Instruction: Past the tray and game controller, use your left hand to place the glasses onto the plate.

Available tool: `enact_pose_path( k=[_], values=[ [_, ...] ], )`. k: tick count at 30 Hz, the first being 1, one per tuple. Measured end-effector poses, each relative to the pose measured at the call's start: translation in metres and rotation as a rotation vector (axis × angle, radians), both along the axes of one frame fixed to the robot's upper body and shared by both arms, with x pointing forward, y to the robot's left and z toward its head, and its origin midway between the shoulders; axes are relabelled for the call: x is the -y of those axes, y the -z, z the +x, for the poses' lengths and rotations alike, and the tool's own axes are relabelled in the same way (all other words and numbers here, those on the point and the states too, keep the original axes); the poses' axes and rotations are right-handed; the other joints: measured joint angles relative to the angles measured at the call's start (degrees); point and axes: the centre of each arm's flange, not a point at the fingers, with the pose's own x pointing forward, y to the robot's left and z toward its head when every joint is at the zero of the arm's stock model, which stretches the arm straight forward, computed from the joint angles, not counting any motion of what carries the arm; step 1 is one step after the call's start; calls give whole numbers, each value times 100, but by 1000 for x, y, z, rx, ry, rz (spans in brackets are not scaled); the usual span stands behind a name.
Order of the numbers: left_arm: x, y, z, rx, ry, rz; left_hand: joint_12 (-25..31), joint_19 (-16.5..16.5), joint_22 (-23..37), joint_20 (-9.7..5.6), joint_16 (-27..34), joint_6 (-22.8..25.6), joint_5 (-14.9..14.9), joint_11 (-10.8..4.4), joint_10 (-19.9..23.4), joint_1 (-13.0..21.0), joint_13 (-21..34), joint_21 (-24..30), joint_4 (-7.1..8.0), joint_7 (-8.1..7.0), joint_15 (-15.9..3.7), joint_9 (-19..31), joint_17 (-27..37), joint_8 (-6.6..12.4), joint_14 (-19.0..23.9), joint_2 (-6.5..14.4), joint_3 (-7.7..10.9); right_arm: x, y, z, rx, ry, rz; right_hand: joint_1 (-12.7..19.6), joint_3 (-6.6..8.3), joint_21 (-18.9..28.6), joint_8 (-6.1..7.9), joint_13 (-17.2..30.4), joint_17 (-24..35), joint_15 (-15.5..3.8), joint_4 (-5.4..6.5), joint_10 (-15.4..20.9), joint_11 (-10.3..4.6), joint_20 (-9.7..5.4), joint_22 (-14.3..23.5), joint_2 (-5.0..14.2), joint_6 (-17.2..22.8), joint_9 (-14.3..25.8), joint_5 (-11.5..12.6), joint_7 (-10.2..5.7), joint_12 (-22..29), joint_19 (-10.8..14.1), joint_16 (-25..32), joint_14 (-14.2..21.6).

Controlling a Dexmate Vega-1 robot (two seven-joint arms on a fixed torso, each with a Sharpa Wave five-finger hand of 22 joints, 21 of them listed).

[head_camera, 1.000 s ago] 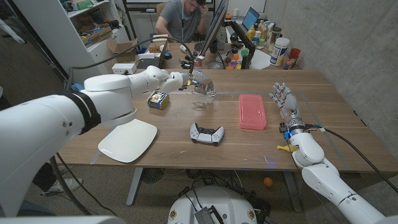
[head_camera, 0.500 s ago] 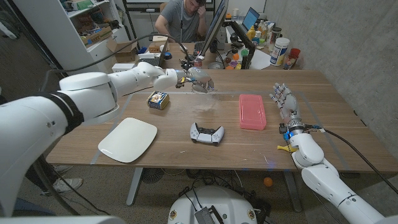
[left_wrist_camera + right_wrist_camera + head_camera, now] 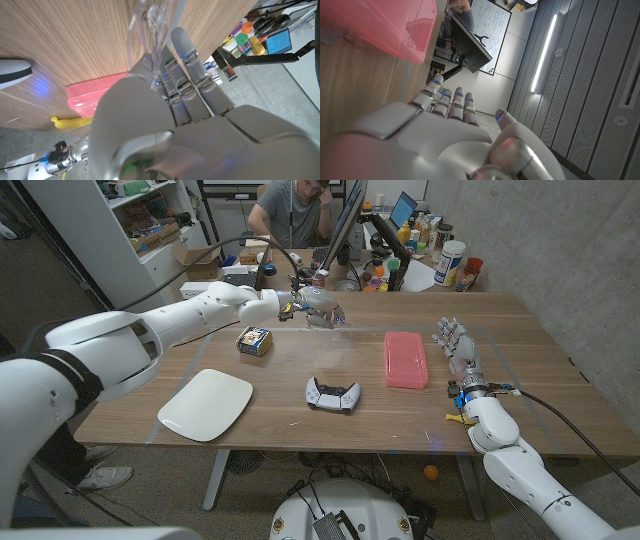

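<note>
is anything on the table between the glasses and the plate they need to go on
The left hand holds the clear glasses at the table's far side. The small box lies close beside the straight line to the white plate at the near left. Carried above the table, they should pass over it.

Table [image 3: 520, 380]: wooden, brown.
Plate [image 3: 206, 404]: white, near the front left.
Game controller [image 3: 332, 393]: white, in the middle.
Tray [image 3: 405, 359]: pink, right of the controller.
Small box [image 3: 254, 340]: behind the plate.
</note>
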Motion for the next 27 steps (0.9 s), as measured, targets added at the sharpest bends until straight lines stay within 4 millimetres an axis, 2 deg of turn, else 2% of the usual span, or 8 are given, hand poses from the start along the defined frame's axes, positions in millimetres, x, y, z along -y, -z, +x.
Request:
enact_pose_path(
  k=[18, 27],
  values=[
    [-19, -1, -34, 4, -26, -18, -6, -52, -27, 31, -57, 46, -25, -22, 22, 0, 83, 122, 0, -19, -30, -4, 24, -1, 31, 0, 0, 0, 10, 3, -27, -11, 8, 0, 0, 0, 0, 0, 0, 0, 0, -1, -1, 0, 0, 0, 0, 0, 0, 0, 0, 0, 0, 0],
    [-31, 1, -62, 18, -31, -42, -13, -72, -27, 11, -66, 63, -1, -22, 40, 0, 127, 153, 0, -1, -32, -5, 24, -45, 32, 0, -1, 0, 16, 9, -48, -29, 10, 0, 0, 0, 0, 0, 0, 0, 0, -1, -1, 0, 0, 0, 0, 0, 0, 0, 0, 0, 0, 0]
  ],
)
